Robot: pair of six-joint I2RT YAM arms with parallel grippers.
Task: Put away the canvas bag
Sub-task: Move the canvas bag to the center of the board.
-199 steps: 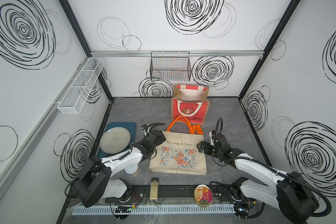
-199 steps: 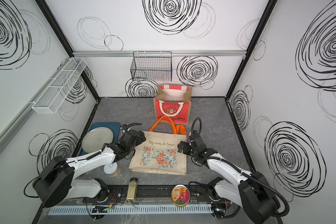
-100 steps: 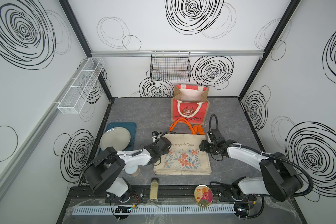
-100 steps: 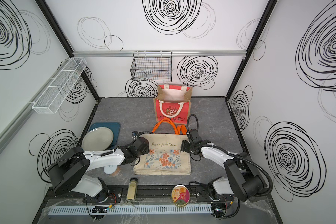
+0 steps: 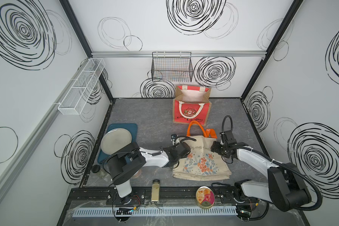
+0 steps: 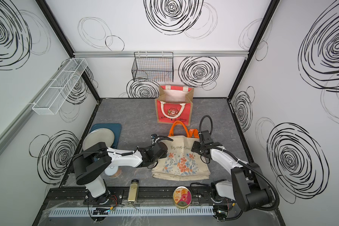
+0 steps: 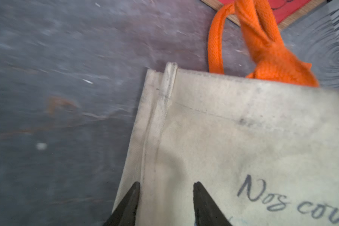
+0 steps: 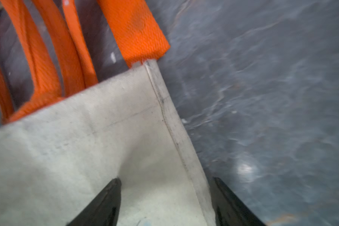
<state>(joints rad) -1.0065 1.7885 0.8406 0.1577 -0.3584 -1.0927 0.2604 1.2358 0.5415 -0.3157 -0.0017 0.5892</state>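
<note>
1. At the near rail, the spice jar and the round tin lie exactly where they lay a second ago. We use them as fixed marks.
2. The canvas bag lies flat on the table, printed face up, right of centre. A second ago its near left corner lay left of the jar; that corner now lies right of the jar. The bag has slid to the right, and we judge that the left gripper pushed it.
3. The left gripper stood just left of the bag's far left corner. It now sits over that corner. Its jaws are parted astride the side seam, closer together than the right gripper's. The cloth between them is flat, and nothing is pinched.
4. The right gripper stood over the right edge. It now straddles that edge near the far right corner, with one finger over cloth and the other over bare table. Its jaws are spread wide and hold nothing.
5. The orange handles trail past the bag's far edge to the foot of the red tote.
6. We judge the approach complete and the grasp not yet made. Both jaws must close on their corners before any lift. The open red tote and the wire basket on the far wall both could take the bag. We cannot tell which is meant.
</note>
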